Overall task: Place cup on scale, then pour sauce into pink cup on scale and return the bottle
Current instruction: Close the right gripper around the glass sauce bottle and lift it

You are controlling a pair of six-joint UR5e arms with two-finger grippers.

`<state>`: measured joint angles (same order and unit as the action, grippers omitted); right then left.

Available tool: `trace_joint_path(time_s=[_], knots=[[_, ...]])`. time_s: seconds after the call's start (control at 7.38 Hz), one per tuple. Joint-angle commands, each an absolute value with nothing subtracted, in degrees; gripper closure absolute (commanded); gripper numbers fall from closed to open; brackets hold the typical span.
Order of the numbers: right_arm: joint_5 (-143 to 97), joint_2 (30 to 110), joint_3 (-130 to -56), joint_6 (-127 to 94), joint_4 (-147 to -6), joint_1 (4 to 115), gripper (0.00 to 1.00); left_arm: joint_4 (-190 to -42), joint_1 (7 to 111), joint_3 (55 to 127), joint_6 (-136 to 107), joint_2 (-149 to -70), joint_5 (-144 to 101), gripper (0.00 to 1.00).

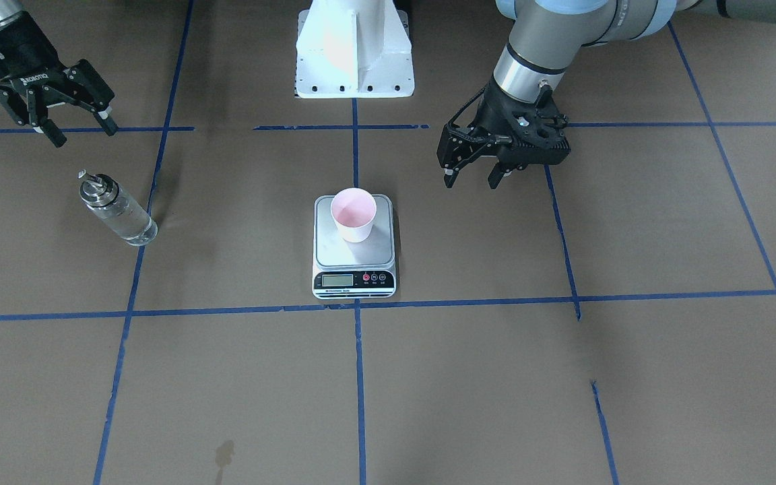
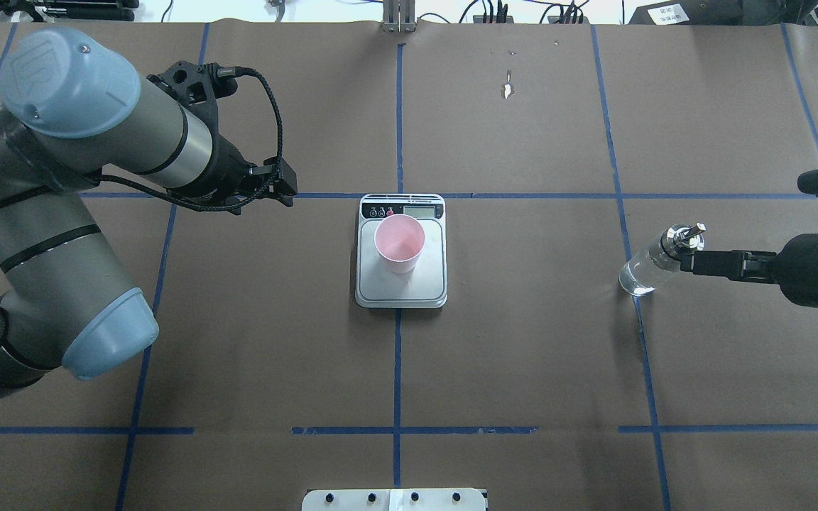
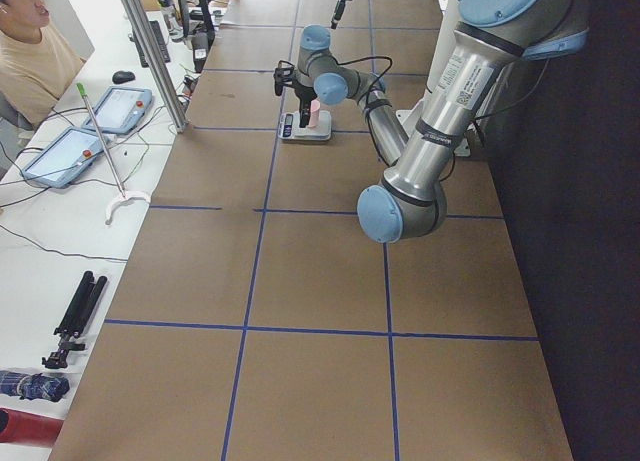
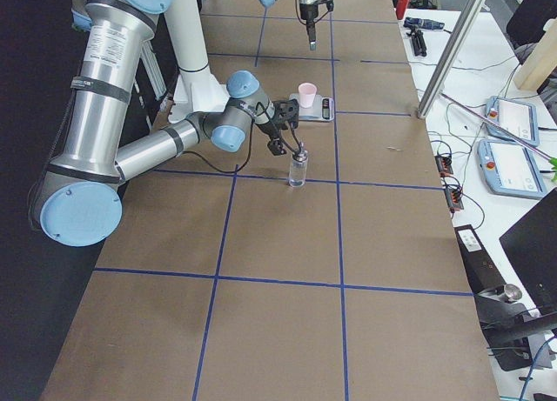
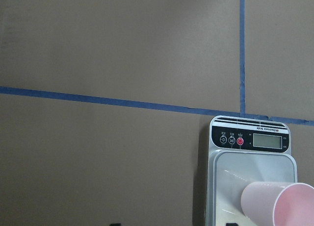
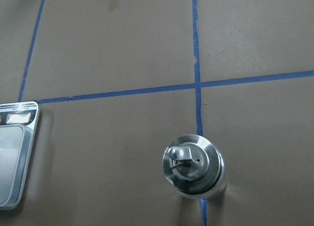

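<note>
The pale pink cup (image 1: 354, 214) stands upright on the steel platform of the scale (image 1: 354, 263) at the table's middle. The glass bottle (image 1: 117, 210) with its silver spout cap stands on the table, and clear sauce shows in it. My right gripper (image 1: 85, 135) hangs open just above and behind the bottle, not touching it. The right wrist view looks down on the bottle cap (image 6: 192, 166). My left gripper (image 1: 472, 180) hovers open and empty beside the scale. The cup (image 2: 399, 243), scale (image 2: 402, 287) and bottle (image 2: 654, 264) also show in the overhead view.
The robot's white base (image 1: 354, 50) stands behind the scale. Blue tape lines grid the brown table cover, and a dark stain (image 1: 224, 453) marks it near the operators' edge. A person (image 3: 30, 61) sits at a side table with tablets.
</note>
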<state>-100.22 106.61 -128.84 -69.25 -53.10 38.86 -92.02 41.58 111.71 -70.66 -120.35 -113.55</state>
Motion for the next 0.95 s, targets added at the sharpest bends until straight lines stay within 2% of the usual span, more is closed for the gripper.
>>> trace_joint_path(time_s=[0.0,0.41,0.81], knots=[[-87.57,110.03,-128.94,-69.87,-53.09,30.6,0.0,-92.02,41.75,111.71,-70.66,-120.32,-113.55,0.23],[-74.4,109.78,-127.45,-73.3,-53.09,21.82,0.0,-91.93,41.75,111.71,-70.66,-120.32,-113.55,0.23],[-61.9,107.58,-122.27,-73.65,-51.69,17.15,0.0,-91.93,41.75,111.18,-70.58,-120.23,-113.55,0.23]])
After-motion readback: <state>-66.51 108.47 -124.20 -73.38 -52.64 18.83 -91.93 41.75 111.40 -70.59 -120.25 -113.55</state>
